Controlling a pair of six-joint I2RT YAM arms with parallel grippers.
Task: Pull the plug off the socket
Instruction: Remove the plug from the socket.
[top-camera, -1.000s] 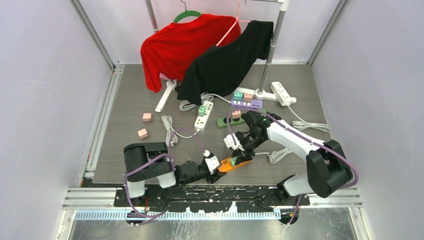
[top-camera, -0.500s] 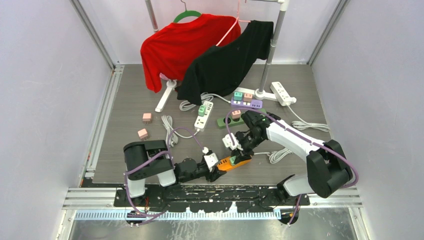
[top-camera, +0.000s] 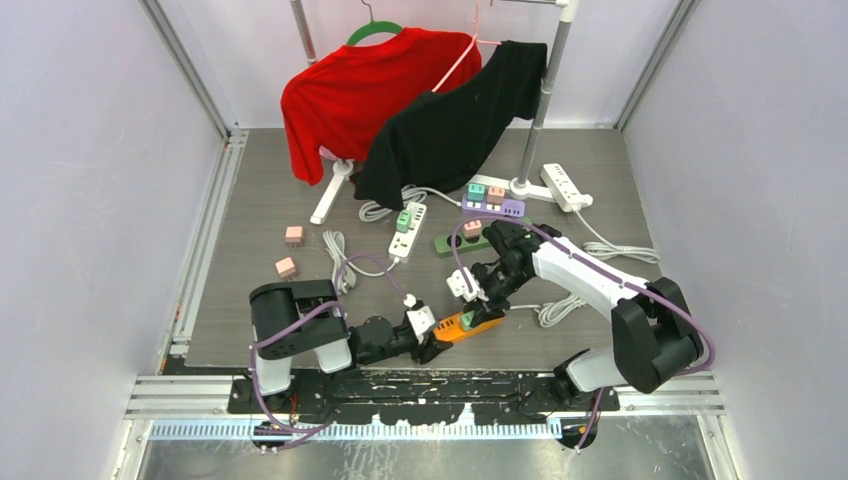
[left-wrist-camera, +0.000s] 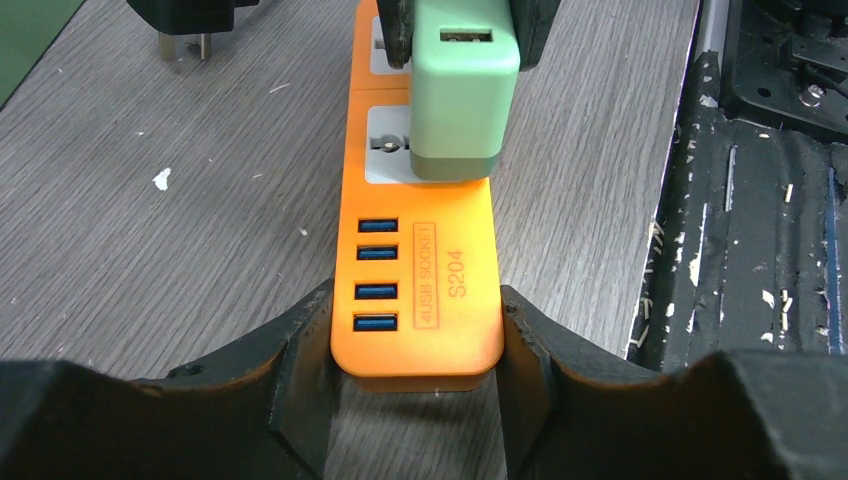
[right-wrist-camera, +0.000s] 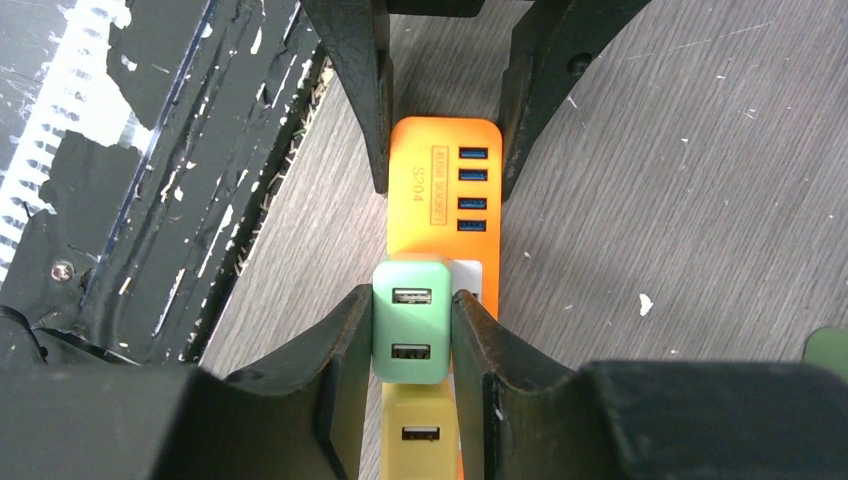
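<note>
At the near edge of the desk (top-camera: 250, 220), the left arm (top-camera: 300, 335) has its jaws pinching the USB end of the orange power strip (left-wrist-camera: 420, 290), which lies flat. Just beyond, the green plug (left-wrist-camera: 465, 90) sits on the strip's socket, the right arm's (top-camera: 585, 272) jaws pressed against its two sides. Farther back, a red shirt (top-camera: 350, 90) and a black shirt (top-camera: 450, 125) hang over the desk.

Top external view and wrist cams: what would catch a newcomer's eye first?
The orange power strip lies at the table's near edge. The left fingers clamp its USB end, and the right fingers are shut on the green plug on top of it. Behind, a red shirt and a black shirt hang on a rack.
</note>
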